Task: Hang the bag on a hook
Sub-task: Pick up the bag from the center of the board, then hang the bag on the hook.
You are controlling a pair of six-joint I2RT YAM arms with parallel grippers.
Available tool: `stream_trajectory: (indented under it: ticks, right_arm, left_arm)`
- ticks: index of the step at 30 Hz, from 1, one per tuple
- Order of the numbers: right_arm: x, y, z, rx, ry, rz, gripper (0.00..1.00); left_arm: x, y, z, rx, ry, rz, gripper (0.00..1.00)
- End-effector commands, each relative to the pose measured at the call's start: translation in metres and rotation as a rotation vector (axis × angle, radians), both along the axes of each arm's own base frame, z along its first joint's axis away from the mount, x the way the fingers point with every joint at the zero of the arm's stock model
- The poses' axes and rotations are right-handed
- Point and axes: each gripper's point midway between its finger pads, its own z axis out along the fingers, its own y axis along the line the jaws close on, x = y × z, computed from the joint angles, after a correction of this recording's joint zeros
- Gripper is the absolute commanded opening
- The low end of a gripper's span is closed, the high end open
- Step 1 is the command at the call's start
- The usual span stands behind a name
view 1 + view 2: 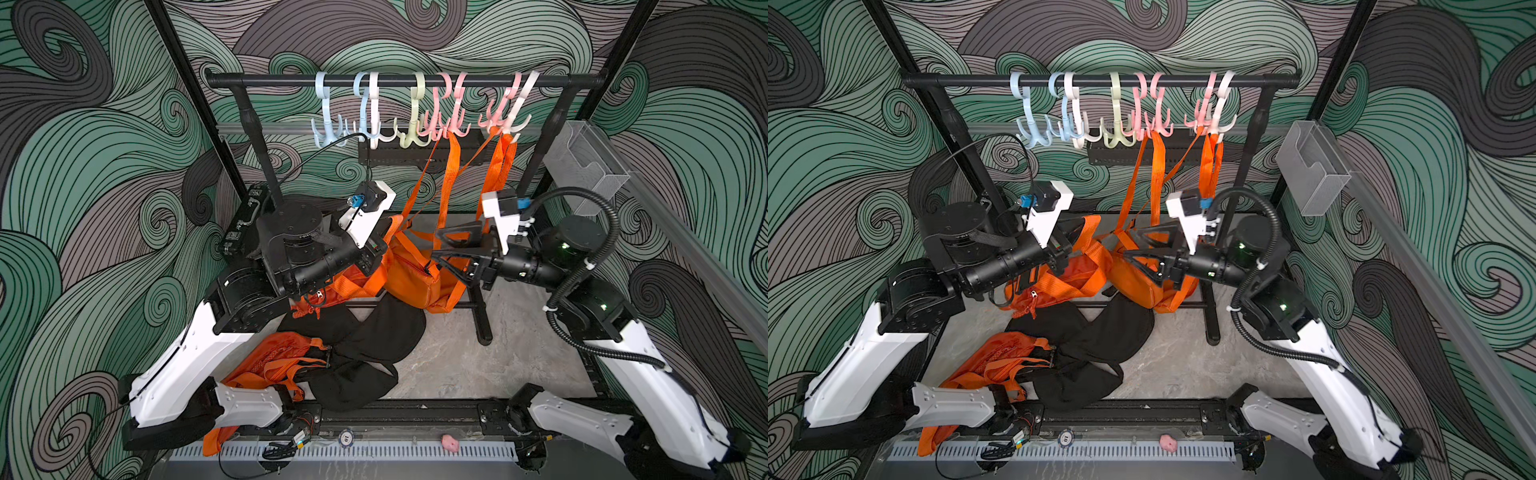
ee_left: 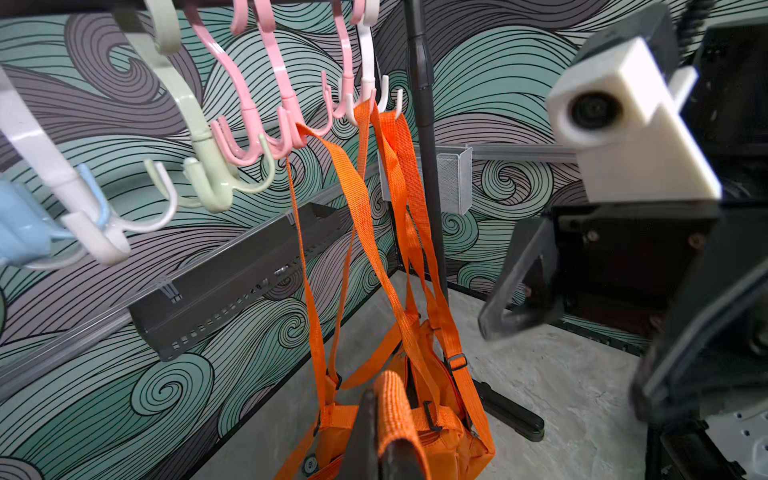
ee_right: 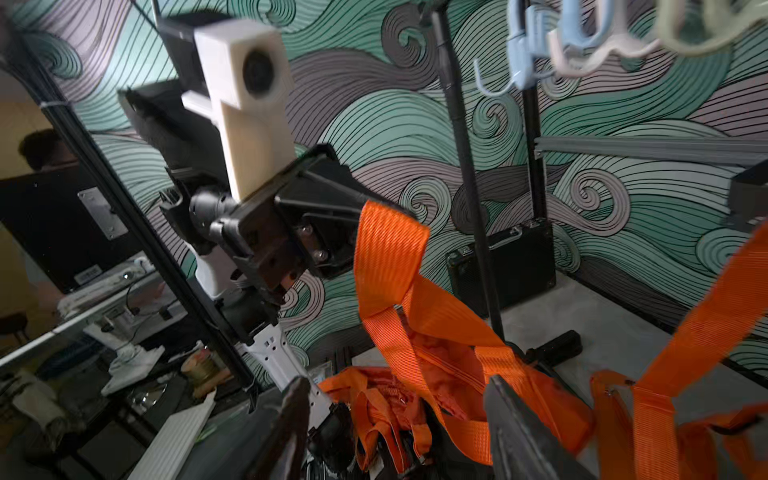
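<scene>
**mk:** So why's the left gripper [image 2: 376, 428] parked up there with its jaws clamped on the orange strap [image 3: 388, 249]?

**jo:** Looks to me like it's holding the loop up so it stands open. The bag [image 1: 353, 282] itself sits low in the middle, between the two arms, nearer than the rail [image 1: 291, 80] and well below the hooks. Can't tell if it's clear of the table. The right gripper [image 1: 446, 251] is just right of the strap with its jaws spread and nothing in them. My guess is it's lined up to take or widen the loop.

**mk:** Room to move?

**jo:** Tight on the right. The hung orange bags [image 1: 415, 278] use pink and white hooks toward that end. Their straps drop right beside the right gripper, so they're easy to snag. The rack's foot [image 1: 482, 328] is over there too. The green hook [image 1: 415, 139], the white hook [image 1: 379, 141] and the blue hooks [image 1: 328, 135] further left are bare with open air under them, so I'd go up and far-left. The black bags [image 1: 365, 345] and another orange bag [image 1: 274, 361] lie on the near table, under the arms, so not in the way
</scene>
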Motion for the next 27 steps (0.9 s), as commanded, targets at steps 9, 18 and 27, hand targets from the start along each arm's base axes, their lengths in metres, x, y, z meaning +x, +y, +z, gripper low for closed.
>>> stream_trajectory:
  ticks: [9,18,27]
  right_arm:
    - [0.004,0.032,-0.004,-0.048,-0.094,-0.033,0.61]
    - [0.006,0.049,-0.023,-0.079,-0.073,-0.079,0.54]
    - [0.024,0.077,-0.028,-0.064,-0.089,-0.234,0.49]
  left_arm:
    - [0.033,0.013,0.01,0.008,-0.038,0.222,0.0]
    - [0.041,0.017,0.019,-0.032,-0.022,0.286,0.0]
    - [0.043,0.01,0.018,-0.028,0.004,0.307,0.0]
